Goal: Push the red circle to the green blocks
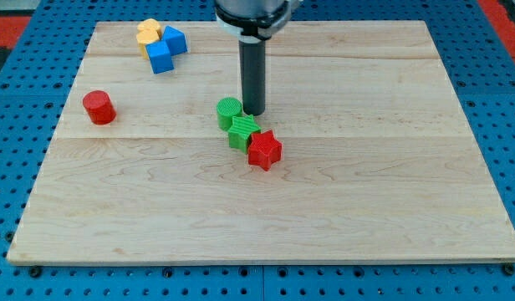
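Observation:
The red circle (99,108) stands alone near the board's left edge. Two green blocks sit at the middle: a green round block (229,112) and a green star-like block (242,134) just below and right of it. A red star (264,150) touches the lower green block on its right. My tip (254,112) rests on the board just right of the green round block, far to the right of the red circle.
At the view's top left, a yellow block (149,33) touches two blue blocks (166,48). The wooden board (391,192) lies on a blue perforated table. The arm's body hangs over the board's top edge.

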